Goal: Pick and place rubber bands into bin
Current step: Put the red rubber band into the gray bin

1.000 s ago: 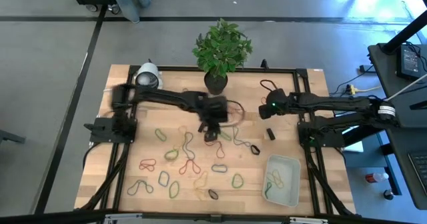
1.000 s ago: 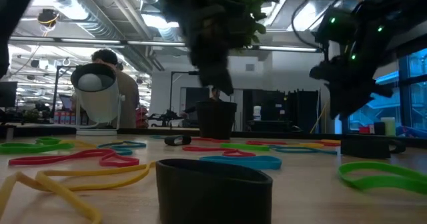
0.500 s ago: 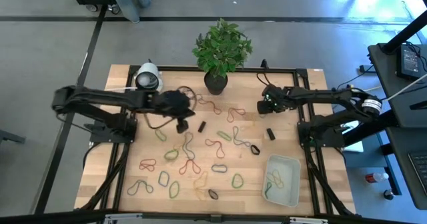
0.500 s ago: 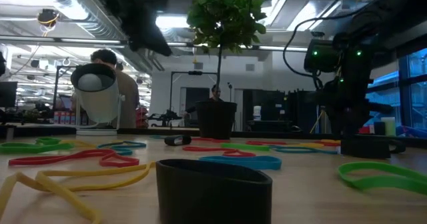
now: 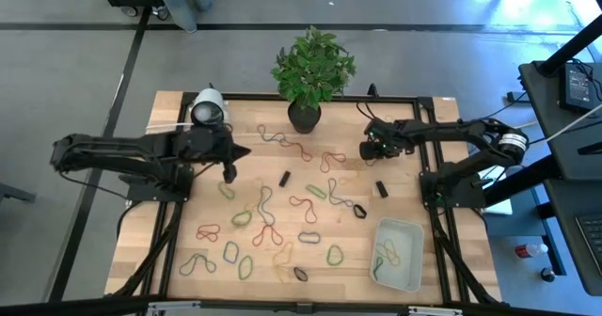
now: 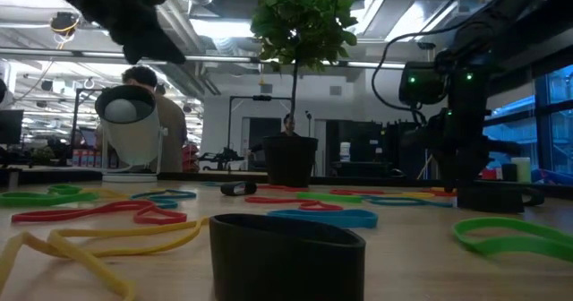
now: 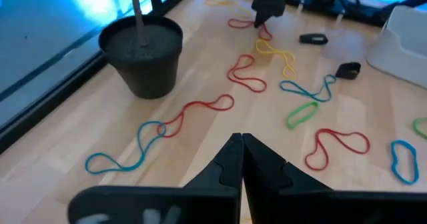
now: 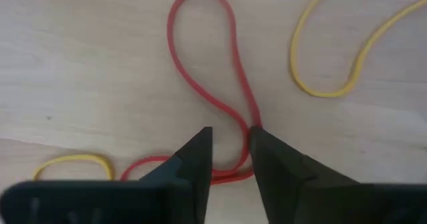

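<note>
A wooden table (image 5: 188,241), framed in black rails, carried a potted plant (image 5: 310,71) at its far edge, and everything else lay measured from that pot. The two dark arms reached in from either side. The left gripper (image 5: 229,172) hung above the boards to the pot's left, its fingers pressed together on nothing, waiting. The right gripper (image 8: 230,159) was down at the tabletop just to the pot's right, its two fingers (image 8: 193,161) part-spread and straddling a strand of a red rubber band (image 8: 200,47), not visibly clamped on it; a yellow band (image 8: 347,57) lay just beside. The bin (image 5: 398,253), a pale shallow tray, sat well away from the pot at the table's near right corner, with a few green and yellow bands already in it. Dozens of other rubber bands (image 5: 268,224) stayed scattered across the middle and near side.

The step in hand appeared to be the pick. The next move would seem to call for the fingers to squeeze fully on the thin red strand, lift it cleanly off the wood, and carry it to the bin without it slipping free.
</note>
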Robot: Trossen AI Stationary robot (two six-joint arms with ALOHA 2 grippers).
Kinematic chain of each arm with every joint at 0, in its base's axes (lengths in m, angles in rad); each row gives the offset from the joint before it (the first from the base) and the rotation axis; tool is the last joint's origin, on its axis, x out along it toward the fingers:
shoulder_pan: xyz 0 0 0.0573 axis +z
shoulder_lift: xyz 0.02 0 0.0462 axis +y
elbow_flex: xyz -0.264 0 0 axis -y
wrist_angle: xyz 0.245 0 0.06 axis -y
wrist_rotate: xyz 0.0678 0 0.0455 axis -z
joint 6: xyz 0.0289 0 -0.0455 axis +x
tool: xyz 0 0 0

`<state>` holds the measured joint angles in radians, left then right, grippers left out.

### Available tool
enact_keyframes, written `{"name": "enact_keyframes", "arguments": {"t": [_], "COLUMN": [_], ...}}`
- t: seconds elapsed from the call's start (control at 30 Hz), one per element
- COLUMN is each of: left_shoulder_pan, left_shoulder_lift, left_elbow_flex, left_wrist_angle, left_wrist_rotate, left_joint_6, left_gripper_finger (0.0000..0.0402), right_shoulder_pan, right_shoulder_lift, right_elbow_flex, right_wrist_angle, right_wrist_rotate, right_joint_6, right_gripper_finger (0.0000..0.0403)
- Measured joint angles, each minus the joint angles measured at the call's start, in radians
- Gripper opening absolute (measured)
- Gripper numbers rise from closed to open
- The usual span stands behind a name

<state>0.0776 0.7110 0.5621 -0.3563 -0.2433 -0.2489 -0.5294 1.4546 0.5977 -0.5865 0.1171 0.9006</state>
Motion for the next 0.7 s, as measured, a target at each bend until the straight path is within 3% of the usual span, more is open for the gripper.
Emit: {"name": "enact_keyframes", "arguments": {"t": [0.2,0.47,0.7], "left_shoulder_pan": [0.0,0.001,0.001], "left_shoulder_lift": [-0.098,-0.125,-0.125], "left_elbow_flex": [-0.085,-0.119,-0.119], "left_wrist_angle": [0.049,0.038,0.039], "left_wrist_rotate": [-0.01,-0.011,-0.011], "left_joint_6": [-0.002,-0.028,-0.027], "left_gripper_finger": [0.0001,0.0001,0.0001], "right_shoulder_pan": [0.007,0.078,0.227], "right_shoulder_lift": [0.005,-0.08,-0.285], "right_elbow_flex": [0.045,0.143,0.245], "right_wrist_angle": [-0.082,-0.309,-0.499], "right_wrist_rotate": [-0.017,0.005,0.076], "right_joint_6": [-0.028,-0.064,0.056], "right_gripper_finger": [0.0009,0.0004,0.0002]}}
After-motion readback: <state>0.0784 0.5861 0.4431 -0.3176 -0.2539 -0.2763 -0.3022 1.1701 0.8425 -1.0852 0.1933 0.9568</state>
